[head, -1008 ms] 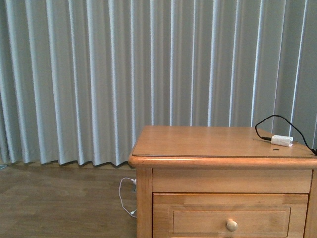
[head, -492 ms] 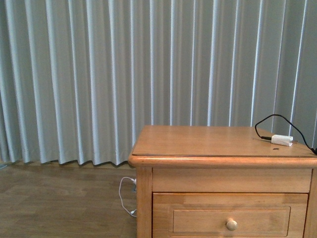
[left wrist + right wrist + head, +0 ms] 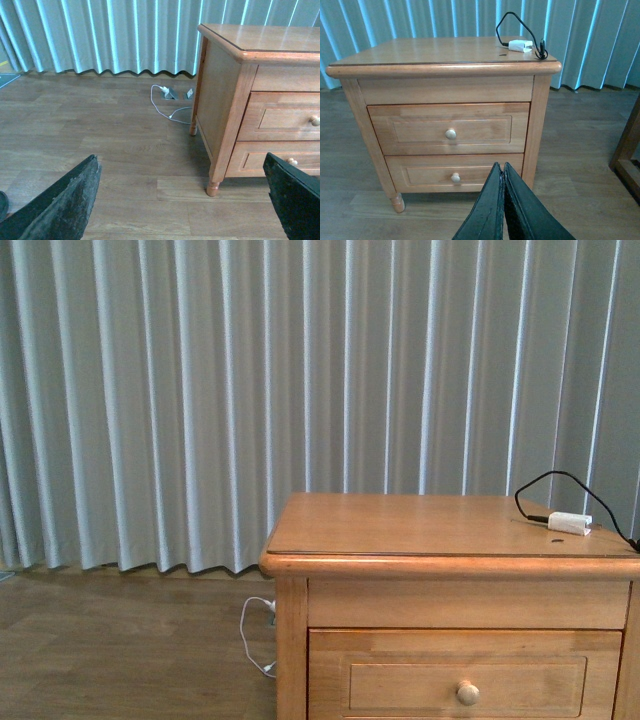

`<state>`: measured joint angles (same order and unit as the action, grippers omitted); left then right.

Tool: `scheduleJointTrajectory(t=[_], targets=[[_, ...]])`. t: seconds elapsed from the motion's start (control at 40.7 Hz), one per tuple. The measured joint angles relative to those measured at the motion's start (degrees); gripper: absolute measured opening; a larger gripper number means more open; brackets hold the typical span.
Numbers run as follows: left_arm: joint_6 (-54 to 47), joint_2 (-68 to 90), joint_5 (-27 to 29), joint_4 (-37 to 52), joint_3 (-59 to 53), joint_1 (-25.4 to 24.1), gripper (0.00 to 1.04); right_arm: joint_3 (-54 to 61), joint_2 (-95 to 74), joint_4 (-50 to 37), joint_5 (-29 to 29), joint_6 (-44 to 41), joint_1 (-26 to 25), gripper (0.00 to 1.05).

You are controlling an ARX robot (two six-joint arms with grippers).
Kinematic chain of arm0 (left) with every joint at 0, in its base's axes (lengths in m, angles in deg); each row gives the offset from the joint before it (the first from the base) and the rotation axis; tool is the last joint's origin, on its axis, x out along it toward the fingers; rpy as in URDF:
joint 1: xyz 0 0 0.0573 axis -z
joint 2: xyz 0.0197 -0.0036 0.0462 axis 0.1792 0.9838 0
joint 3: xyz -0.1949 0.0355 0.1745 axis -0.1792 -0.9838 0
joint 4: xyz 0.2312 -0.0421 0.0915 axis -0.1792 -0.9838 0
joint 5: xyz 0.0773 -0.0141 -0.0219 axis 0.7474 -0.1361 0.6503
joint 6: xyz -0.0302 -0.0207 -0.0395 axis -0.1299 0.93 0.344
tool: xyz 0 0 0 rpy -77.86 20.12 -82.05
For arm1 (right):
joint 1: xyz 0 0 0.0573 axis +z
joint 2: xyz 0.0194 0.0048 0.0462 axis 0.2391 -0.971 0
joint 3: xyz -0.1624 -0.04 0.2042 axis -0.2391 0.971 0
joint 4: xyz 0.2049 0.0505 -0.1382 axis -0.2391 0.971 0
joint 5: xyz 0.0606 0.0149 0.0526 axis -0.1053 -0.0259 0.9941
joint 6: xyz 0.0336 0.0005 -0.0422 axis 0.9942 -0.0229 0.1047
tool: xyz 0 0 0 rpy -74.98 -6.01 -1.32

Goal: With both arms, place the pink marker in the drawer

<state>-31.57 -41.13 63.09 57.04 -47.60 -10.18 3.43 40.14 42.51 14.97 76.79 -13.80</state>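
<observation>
The pink marker is not in view in any frame. The drawer point(image 3: 450, 128) is the taller upper one of a honey-coloured wooden nightstand, shut, with a round knob. It also shows in the front view point(image 3: 465, 672) and in the left wrist view point(image 3: 287, 117). My right gripper point(image 3: 500, 166) is shut and empty, low in front of the nightstand, below the shallower lower drawer point(image 3: 454, 172). My left gripper point(image 3: 180, 159) is open and empty over the floor, off the nightstand's left front corner. Neither arm shows in the front view.
A white plug point(image 3: 570, 523) on a black cable lies on the nightstand top point(image 3: 400, 525); it also shows in the right wrist view point(image 3: 521, 46). Grey curtains point(image 3: 200, 390) hang behind. A white cable point(image 3: 162, 102) lies on the wood floor. A dark wooden furniture leg point(image 3: 627, 150) stands to the right.
</observation>
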Motion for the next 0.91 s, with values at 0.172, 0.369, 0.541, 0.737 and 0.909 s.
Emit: scheduleJointTrajectory(t=[0.172,0.369,0.541,0.737,0.909], targets=[[0.0,0.0,0.02,0.0,0.0,0.0,0.99,-0.07,8.98,10.27,0.04,-0.02,0.0,0.01],[0.0,0.0,0.0,-0.02,0.0,0.0,0.99,-0.07,10.29,10.62,0.04,-0.09,0.0,0.07],[0.0,0.0,0.0,-0.02,0.0,0.0,0.99,-0.07,10.29,10.62,0.04,-0.09,0.0,0.41],[0.0,0.0,0.0,-0.02,0.0,0.0,0.99,-0.07,10.29,10.62,0.02,-0.09,0.0,0.85],[0.0,0.0,0.0,-0.02,0.0,0.0,0.99,-0.07,10.29,10.62,0.02,-0.04,0.0,0.96]])
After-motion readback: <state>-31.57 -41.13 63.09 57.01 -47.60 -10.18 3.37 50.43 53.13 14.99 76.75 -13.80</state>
